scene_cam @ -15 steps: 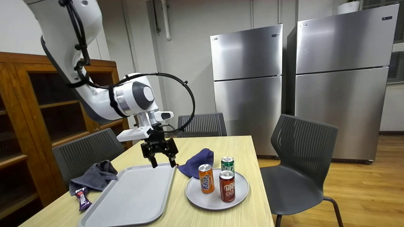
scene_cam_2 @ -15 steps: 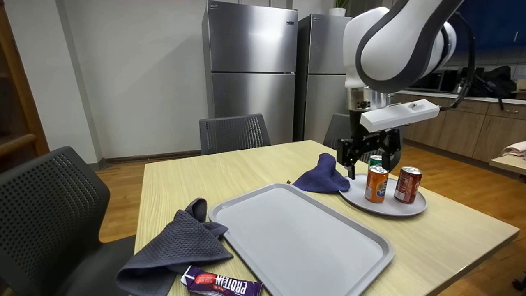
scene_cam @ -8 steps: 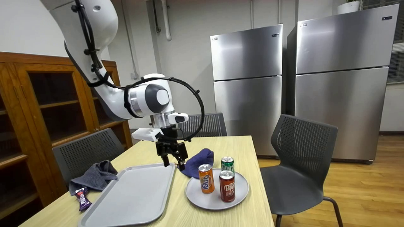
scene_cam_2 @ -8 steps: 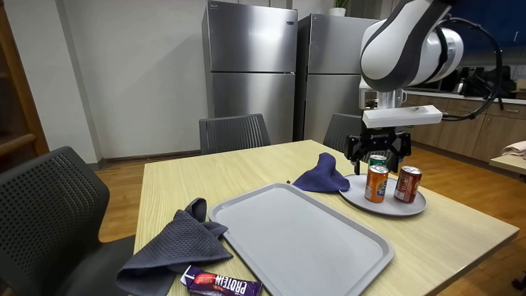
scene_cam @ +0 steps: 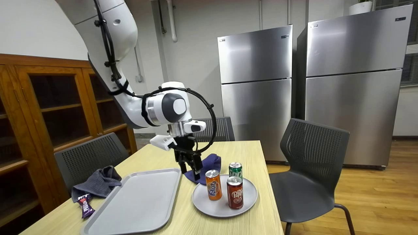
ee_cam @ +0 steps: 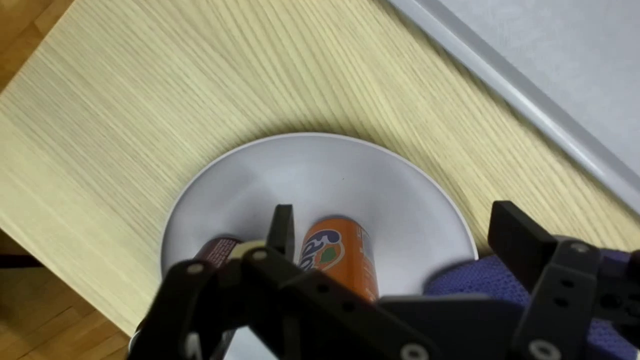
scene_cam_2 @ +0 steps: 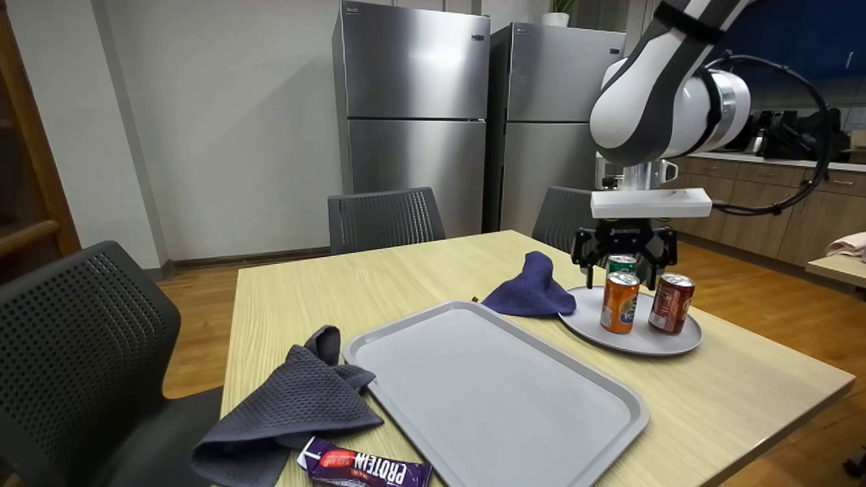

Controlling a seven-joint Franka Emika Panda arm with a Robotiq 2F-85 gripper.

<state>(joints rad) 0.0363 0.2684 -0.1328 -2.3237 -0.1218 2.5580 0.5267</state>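
My gripper (scene_cam: 190,174) hangs open above the table near the purple cloth (scene_cam: 210,162), with nothing held between its fingers. In the wrist view the fingers (ee_cam: 283,227) stand wide apart; the orange Fanta can (ee_cam: 345,245) shows between them, lower down, and the purple cloth (ee_cam: 470,275) lies near the right finger. A round grey plate (scene_cam: 210,208) carries the upright Fanta can (scene_cam: 214,186), a dark red Dr Pepper can (scene_cam: 235,194) and a green can (scene_cam: 235,169). The green can (scene_cam_2: 622,263) is partly covered by the Fanta can (scene_cam_2: 618,308) in an exterior view.
A large grey tray (scene_cam_2: 494,399) lies beside the plate on the wooden table. Past its far side are a dark grey cloth (scene_cam_2: 298,399) and a purple protein bar (scene_cam_2: 365,467). Chairs (scene_cam: 307,163) stand round the table, and two steel refrigerators (scene_cam: 256,91) stand behind.
The gripper has moved from over the tray's corner toward the cloth and plate, coming somewhat lower and turning a little. It has stayed open. Cans, plate, tray and cloths have not moved.
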